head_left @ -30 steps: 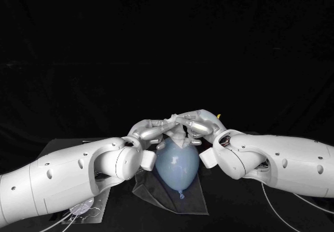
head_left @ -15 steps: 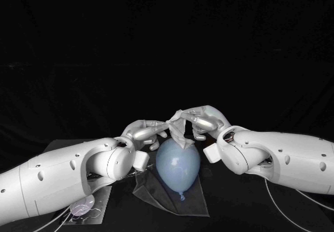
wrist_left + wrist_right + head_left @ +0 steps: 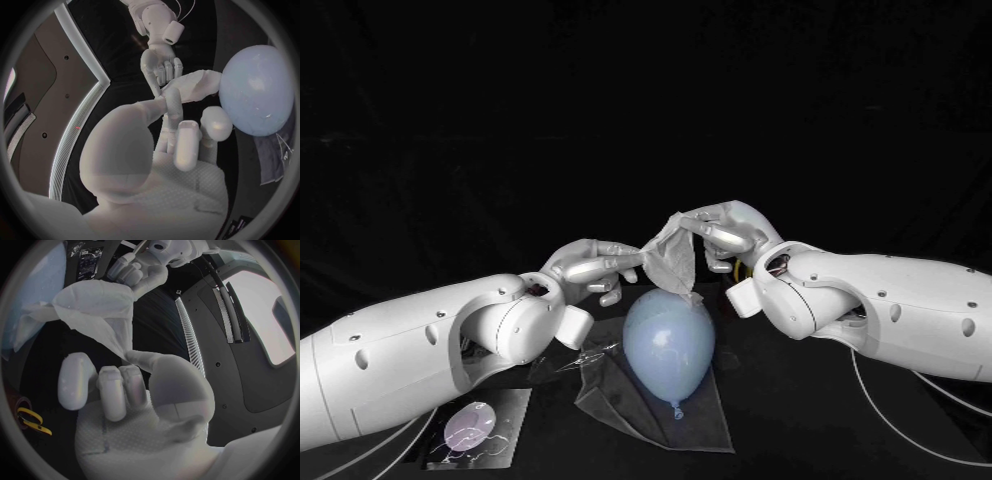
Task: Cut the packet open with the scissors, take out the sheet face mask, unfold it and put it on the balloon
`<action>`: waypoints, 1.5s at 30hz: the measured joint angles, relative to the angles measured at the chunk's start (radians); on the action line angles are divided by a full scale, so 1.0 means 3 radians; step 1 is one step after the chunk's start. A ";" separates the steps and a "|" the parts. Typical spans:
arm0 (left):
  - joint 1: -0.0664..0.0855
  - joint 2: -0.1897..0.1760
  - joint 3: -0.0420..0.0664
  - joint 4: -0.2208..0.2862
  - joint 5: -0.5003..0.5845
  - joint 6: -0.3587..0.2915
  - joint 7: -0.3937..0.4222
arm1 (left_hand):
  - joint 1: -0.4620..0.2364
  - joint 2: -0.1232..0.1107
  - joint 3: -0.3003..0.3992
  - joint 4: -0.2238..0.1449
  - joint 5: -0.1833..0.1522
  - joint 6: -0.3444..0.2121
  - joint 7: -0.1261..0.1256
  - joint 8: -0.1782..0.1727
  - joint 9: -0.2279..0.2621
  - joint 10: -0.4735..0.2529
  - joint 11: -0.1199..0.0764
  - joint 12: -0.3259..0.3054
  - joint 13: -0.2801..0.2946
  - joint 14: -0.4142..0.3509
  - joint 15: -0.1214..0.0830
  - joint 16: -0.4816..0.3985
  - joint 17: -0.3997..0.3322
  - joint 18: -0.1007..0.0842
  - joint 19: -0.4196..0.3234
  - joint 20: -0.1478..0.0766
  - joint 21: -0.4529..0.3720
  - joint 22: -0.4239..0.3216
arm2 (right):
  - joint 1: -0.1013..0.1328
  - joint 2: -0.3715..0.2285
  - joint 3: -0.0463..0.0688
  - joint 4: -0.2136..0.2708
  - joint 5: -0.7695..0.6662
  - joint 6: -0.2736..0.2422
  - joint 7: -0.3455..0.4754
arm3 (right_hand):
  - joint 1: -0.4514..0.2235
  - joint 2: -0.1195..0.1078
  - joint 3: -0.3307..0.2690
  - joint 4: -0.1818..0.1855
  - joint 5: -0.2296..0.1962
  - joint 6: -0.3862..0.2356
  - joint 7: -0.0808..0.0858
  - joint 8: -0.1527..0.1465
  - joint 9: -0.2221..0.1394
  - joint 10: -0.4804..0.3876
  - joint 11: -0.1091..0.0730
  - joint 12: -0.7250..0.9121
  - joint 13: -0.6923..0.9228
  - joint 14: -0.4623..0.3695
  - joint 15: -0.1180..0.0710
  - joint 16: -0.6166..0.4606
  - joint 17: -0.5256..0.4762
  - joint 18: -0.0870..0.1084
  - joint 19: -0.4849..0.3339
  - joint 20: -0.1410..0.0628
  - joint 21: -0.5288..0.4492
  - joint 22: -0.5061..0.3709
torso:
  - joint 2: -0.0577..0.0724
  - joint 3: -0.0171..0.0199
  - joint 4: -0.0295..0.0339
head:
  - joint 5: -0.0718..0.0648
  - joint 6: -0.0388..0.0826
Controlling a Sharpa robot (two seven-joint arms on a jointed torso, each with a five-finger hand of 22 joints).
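Note:
A pale blue balloon (image 3: 668,345) lies on the table with its knot toward me. Just above its far end hangs the crumpled white sheet face mask (image 3: 671,258), stretched between both hands. My left hand (image 3: 596,265) pinches the mask's left edge and my right hand (image 3: 727,233) pinches its upper right corner. The mask's lower tip reaches the balloon's top. In the left wrist view the mask (image 3: 197,85) sits between my left hand (image 3: 178,135) and my right hand (image 3: 161,67), beside the balloon (image 3: 259,95). The right wrist view shows the mask (image 3: 94,305) partly spread.
A grey cloth lies under the balloon. A dark grey packet with a pinkish oval (image 3: 470,428) rests at the front left. Yellow scissor handles (image 3: 28,420) stick out of a brown cup on the table near my right hand.
Both hands have risen and drawn apart, lifting the mask off the balloon's far end and pulling it wider. The balloon has stayed put.

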 measured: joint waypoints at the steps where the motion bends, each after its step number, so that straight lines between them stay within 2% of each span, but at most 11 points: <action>1: 0.0025 0.0000 0.0003 -0.0012 -0.0019 0.0027 -0.0006 | 0.0000 0.0000 0.0000 0.0000 0.0001 0.0000 0.0000 0.0000 0.0000 0.0000 0.0000 0.0012 0.0000 0.0000 0.0000 0.0000 0.0001 0.0000 0.0000 0.0000 0.0000 0.0000 | 0.0012 0.0002 0.0000 -0.0009 -0.0009 0.0008 -0.0007 | 0.0000 0.0000 0.0000 0.0000 0.0000 0.0001 -0.0001 0.0000 0.0000 0.0000 0.0000 0.0000 0.0000 0.0000 0.0000 0.0000 0.0000 0.0000 0.0000 0.0000 0.0001 0.0000 | 0.0000 0.0000 0.0000 | 0.0001 0.0007; 5: 0.0146 0.0015 0.0014 -0.0094 -0.0094 0.0141 -0.0027 | -0.0018 -0.0009 0.0032 -0.0032 0.0007 -0.0001 0.0000 0.0000 0.0000 -0.0001 0.0000 0.0013 0.0002 0.0000 0.0000 0.0000 0.0008 0.0000 0.0000 0.0000 0.0000 0.0002 | 0.0056 0.0010 0.0001 -0.0058 -0.0056 0.0053 -0.0035 | 0.0000 0.0000 0.0000 0.0000 -0.0001 0.0009 -0.0009 -0.0003 -0.0001 0.0000 0.0000 0.0015 0.0000 0.0000 0.0000 0.0000 0.0000 0.0000 0.0000 0.0000 0.0013 0.0000 | 0.0000 0.0000 -0.0002 | 0.0001 0.0039; 8: 0.0259 0.0056 0.0017 -0.0211 -0.0152 0.0235 -0.0049 | -0.0018 -0.0009 0.0032 -0.0032 0.0019 -0.0001 0.0000 0.0000 0.0000 -0.0001 0.0001 0.0013 0.0004 0.0000 0.0001 0.0000 0.0018 0.0000 0.0000 0.0000 0.0000 0.0015 | 0.0105 0.0032 0.0000 -0.0133 -0.0101 0.0102 -0.0058 | 0.0000 0.0000 0.0000 0.0000 -0.0002 0.0008 -0.0009 -0.0007 0.0002 0.0000 0.0000 0.0017 0.0000 0.0000 0.0000 -0.0001 0.0000 0.0000 0.0000 0.0000 0.0013 -0.0001 | -0.0001 0.0001 -0.0004 | 0.0013 0.0097; 11: 0.0359 0.0096 0.0020 -0.0333 -0.0219 0.0337 -0.0080 | -0.0018 -0.0009 0.0032 -0.0032 0.0019 -0.0007 -0.0005 0.0000 0.0000 -0.0001 0.0001 0.0013 0.0004 0.0000 0.0001 0.0000 0.0018 0.0000 0.0000 0.0000 0.0000 0.0015 | 0.0160 0.0053 0.0000 -0.0217 -0.0157 0.0170 -0.0081 | 0.0000 0.0000 0.0000 0.0000 -0.0002 0.0008 -0.0010 -0.0008 0.0002 0.0000 0.0000 0.0017 -0.0001 0.0000 0.0000 -0.0002 0.0000 0.0000 0.0000 0.0000 0.0013 -0.0002 | -0.0008 0.0002 -0.0005 | 0.0019 0.0137; 14: 0.0452 0.0131 0.0021 -0.0451 -0.0298 0.0452 -0.0120 | -0.0022 -0.0014 0.0032 -0.0032 0.0019 -0.0007 -0.0006 0.0000 0.0000 -0.0001 0.0001 0.0013 0.0007 0.0004 0.0005 0.0000 0.0018 0.0000 0.0000 0.0000 0.0000 0.0015 | 0.0221 0.0067 0.0000 -0.0286 -0.0225 0.0253 -0.0099 | 0.0000 0.0000 0.0000 0.0000 -0.0002 0.0008 -0.0010 -0.0008 0.0002 0.0000 0.0000 0.0017 -0.0001 -0.0001 0.0001 -0.0003 0.0000 0.0000 0.0000 0.0000 0.0013 -0.0003 | -0.0018 0.0004 -0.0005 | 0.0024 0.0156; 18: 0.0544 0.0167 0.0022 -0.0592 -0.0410 0.0604 -0.0185 | -0.0026 -0.0018 0.0032 -0.0032 0.0019 -0.0008 -0.0006 -0.0002 0.0000 -0.0001 0.0001 0.0034 0.0015 -0.0002 0.0000 0.0000 0.0018 0.0000 0.0000 0.0000 0.0021 0.0021 | 0.0291 0.0072 0.0000 -0.0342 -0.0312 0.0355 -0.0116 | 0.0001 -0.0001 0.0000 0.0000 -0.0015 0.0007 -0.0010 -0.0014 0.0002 0.0000 0.0000 0.0017 -0.0003 -0.0001 0.0001 -0.0003 -0.0001 0.0000 0.0000 0.0000 0.0032 -0.0003 | -0.0032 0.0008 -0.0005 | 0.0025 0.0168; 28: 0.0679 0.0182 0.0020 -0.0814 -0.0683 0.0940 -0.0329 | -0.0026 -0.0018 0.0031 -0.0033 0.0019 -0.0019 -0.0007 0.0011 0.0001 -0.0002 0.0002 0.0036 0.0020 -0.0007 -0.0004 0.0000 0.0034 0.0000 0.0000 0.0000 0.0021 0.0026 | 0.0470 0.0090 0.0001 -0.0459 -0.0447 0.0505 -0.0122 | 0.0013 -0.0014 0.0000 0.0000 -0.0040 0.0015 -0.0003 -0.0020 0.0002 0.0000 0.0000 0.0031 -0.0001 -0.0001 0.0001 0.0000 -0.0003 0.0000 0.0013 0.0013 0.0045 -0.0001 | -0.0043 0.0012 -0.0005 | 0.0012 0.0181; 35: 0.0762 0.0181 0.0021 -0.0942 -0.0854 0.1098 -0.0386 | -0.0057 -0.0049 0.0054 -0.0056 0.0032 -0.0019 -0.0007 0.0014 0.0001 -0.0002 0.0002 0.0049 0.0027 0.0002 -0.0013 0.0013 0.0041 0.0000 0.0000 0.0001 0.0021 0.0029 | 0.0556 0.0127 0.0001 -0.0573 -0.0502 0.0585 -0.0114 | 0.0013 -0.0014 0.0000 0.0000 -0.0041 0.0015 -0.0003 -0.0026 0.0004 0.0000 0.0000 0.0031 0.0000 -0.0002 0.0002 0.0000 -0.0002 0.0000 0.0022 0.0003 0.0060 0.0000 | -0.0043 0.0012 -0.0002 | 0.0005 0.0196; 40: 0.0794 0.0180 0.0021 -0.1009 -0.0928 0.1150 -0.0401 | -0.0057 -0.0049 0.0054 -0.0056 0.0032 -0.0019 -0.0007 0.0014 0.0003 -0.0002 0.0002 0.0049 0.0029 0.0002 -0.0013 0.0013 0.0051 0.0000 0.0000 0.0001 0.0021 0.0039 | 0.0592 0.0151 0.0001 -0.0651 -0.0542 0.0634 -0.0113 | 0.0013 -0.0014 0.0000 0.0000 -0.0041 0.0015 -0.0003 -0.0029 0.0004 0.0000 0.0000 0.0030 0.0000 -0.0002 0.0002 -0.0001 0.0000 0.0000 0.0022 0.0003 0.0060 0.0000 | -0.0043 0.0010 -0.0001 | 0.0005 0.0207; 45: 0.0803 0.0184 0.0021 -0.1059 -0.0974 0.1174 -0.0406 | -0.0061 -0.0053 0.0054 -0.0056 0.0032 -0.0018 -0.0006 0.0014 0.0005 -0.0002 0.0002 0.0065 0.0037 0.0001 -0.0013 0.0013 0.0062 0.0000 0.0000 0.0001 0.0021 0.0039 | 0.0606 0.0166 0.0002 -0.0697 -0.0593 0.0689 -0.0113 | 0.0013 -0.0014 -0.0001 0.0000 -0.0059 0.0025 -0.0012 -0.0023 0.0003 0.0000 0.0000 0.0030 0.0000 -0.0002 0.0002 -0.0002 0.0000 -0.0001 0.0022 0.0003 0.0060 0.0000 | -0.0043 0.0010 -0.0001 | 0.0007 0.0214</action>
